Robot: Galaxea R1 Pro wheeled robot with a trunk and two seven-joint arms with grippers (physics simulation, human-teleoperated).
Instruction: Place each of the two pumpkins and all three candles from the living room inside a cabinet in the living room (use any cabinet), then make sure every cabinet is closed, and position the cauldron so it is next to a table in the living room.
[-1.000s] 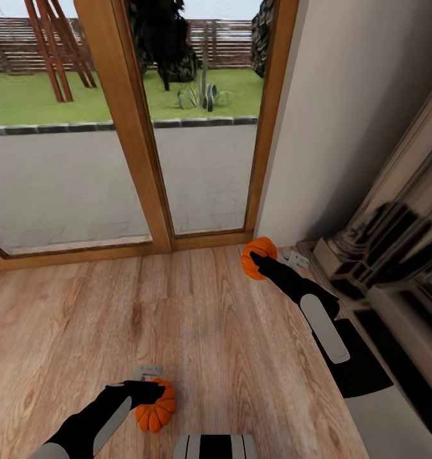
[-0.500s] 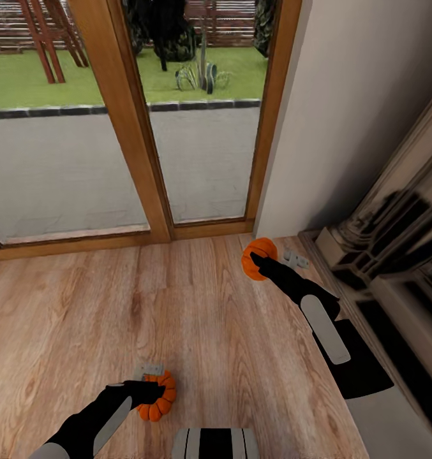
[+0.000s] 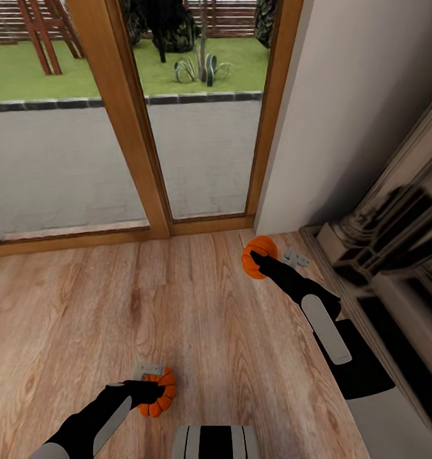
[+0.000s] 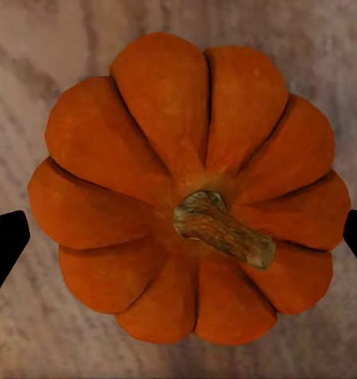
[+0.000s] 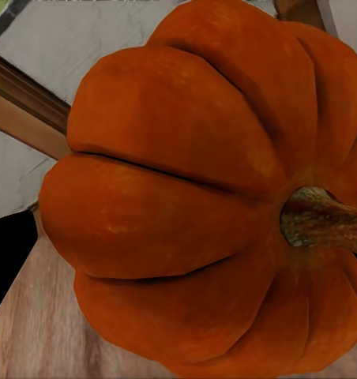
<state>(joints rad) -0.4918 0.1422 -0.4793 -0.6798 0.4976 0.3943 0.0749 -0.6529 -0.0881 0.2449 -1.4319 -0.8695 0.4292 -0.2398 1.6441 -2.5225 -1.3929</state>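
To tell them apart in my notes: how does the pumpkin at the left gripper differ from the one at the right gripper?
The left pumpkin is near the robot's base; the right pumpkin is farther out, near the glass door and wall corner. In the left wrist view, the left pumpkin shows its top, stem centred; in the right wrist view, the right one shows more of its side. Both are orange, ribbed and gripped.

Head overhead — wrists close on pumpkins (image 3: 259,256)

Wood plank floor (image 3: 196,319) meets wood-framed glass doors (image 3: 139,127) and a pale wall (image 3: 362,95).
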